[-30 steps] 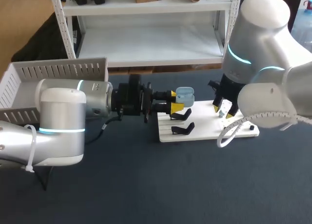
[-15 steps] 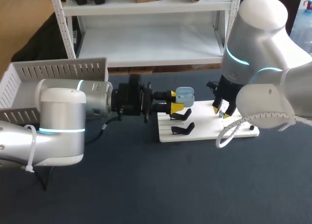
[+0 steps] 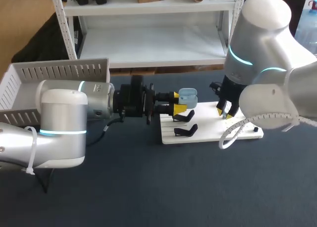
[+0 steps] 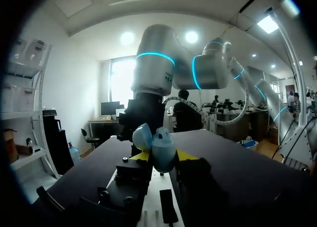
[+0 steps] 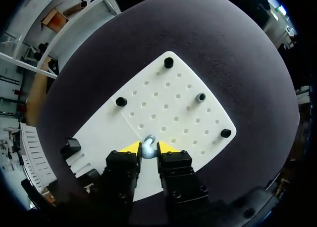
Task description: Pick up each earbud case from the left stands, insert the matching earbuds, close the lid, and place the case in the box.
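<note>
**Stage: insertion pending.** The left claw [image 3: 178, 103] pinches the pale-blue earbud case [image 3: 187, 94], lid open, above the left end of the white board [image 3: 208, 131] and over its 2 black stands [image 3: 185, 131] — both bare. The right claw [image 3: 225, 111] grips 1 small earbud [image 5: 148, 148] close over the board's middle, apart from the case. Judged progress: case lifted, 1 earbud picked. Left to do — seating the earbuds, shutting the lid, delivery to the slatted box [image 3: 59, 71] far left of the board.
</note>
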`<state>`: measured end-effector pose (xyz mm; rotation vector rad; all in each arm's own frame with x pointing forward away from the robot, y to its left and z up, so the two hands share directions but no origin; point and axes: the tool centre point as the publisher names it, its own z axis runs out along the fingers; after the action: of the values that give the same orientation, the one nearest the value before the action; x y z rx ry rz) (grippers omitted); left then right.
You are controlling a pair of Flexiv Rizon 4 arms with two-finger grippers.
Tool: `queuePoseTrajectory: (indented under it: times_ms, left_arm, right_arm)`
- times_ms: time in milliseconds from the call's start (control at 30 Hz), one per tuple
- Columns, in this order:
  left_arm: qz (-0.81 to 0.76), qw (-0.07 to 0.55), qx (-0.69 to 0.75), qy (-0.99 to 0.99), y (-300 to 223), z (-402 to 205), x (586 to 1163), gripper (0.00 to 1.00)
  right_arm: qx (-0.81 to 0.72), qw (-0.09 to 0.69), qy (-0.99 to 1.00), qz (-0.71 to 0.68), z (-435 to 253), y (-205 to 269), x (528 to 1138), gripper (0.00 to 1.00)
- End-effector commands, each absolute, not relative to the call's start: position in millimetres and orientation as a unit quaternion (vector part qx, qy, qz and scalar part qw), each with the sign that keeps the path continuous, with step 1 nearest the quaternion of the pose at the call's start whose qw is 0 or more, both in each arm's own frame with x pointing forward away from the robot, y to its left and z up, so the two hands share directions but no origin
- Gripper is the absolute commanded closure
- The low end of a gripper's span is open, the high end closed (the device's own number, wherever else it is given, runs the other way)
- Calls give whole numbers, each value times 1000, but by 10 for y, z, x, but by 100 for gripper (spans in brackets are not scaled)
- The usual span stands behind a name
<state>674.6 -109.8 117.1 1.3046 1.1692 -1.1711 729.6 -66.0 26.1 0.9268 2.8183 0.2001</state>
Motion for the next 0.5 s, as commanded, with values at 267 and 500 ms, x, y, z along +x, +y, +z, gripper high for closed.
queuePoseTrajectory:
  times_ms: [267,500]
  left_arm:
    - [-483,496,537,482,-1100,1163,6748,100]
    - [-483,496,537,482,-1100,1163,6748,100]
  right_arm:
    - [312,92,942,82,418,-672,7257,100]
    - [320,103,936,103,644,-746,7154,100]
